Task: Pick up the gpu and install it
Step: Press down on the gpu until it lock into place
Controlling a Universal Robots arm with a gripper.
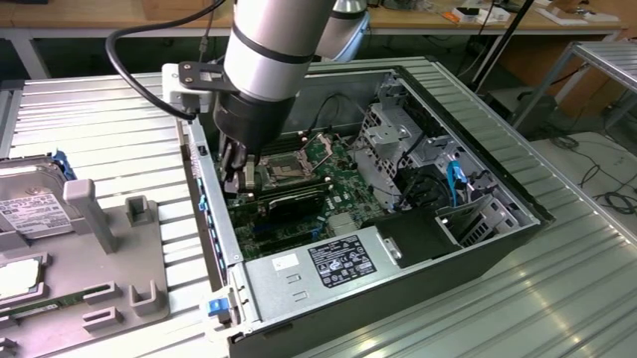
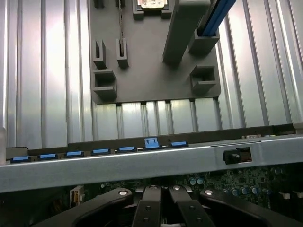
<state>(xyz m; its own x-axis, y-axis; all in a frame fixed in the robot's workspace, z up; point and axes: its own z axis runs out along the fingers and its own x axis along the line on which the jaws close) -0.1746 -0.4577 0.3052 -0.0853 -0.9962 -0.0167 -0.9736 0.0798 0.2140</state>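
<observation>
The arm reaches down into an open desktop computer case (image 1: 418,224) lying on its side on a ribbed metal table (image 1: 557,298), and the gripper (image 1: 237,170) hangs low over the motherboard (image 1: 329,190), close to the case wall at the exterior view's left and just beside the CPU socket (image 1: 283,170). Its fingers (image 2: 163,208) stand together, closed as far as they go, seen in the wrist view as two dark bars side by side. A thin dark card, apparently the gpu (image 1: 289,200), lies on edge across the board just below the socket and near the fingertips; the fingers do not grip it, and whether they touch it cannot be told. The power supply (image 1: 318,265) at the near end of the case carries a black label (image 1: 344,257) with white print and marks too small to read, and a plain white sticker (image 1: 286,261) beside it. On the table at the exterior view's left sits a grey parts fixture (image 1: 119,283) with upright posts, holding a silver hard drive (image 1: 35,205) whose white label cannot be read, and a green memory stick (image 1: 50,304) lying in a slot. Blue clips (image 2: 99,151) line the edge of the case wall in the wrist view.
</observation>
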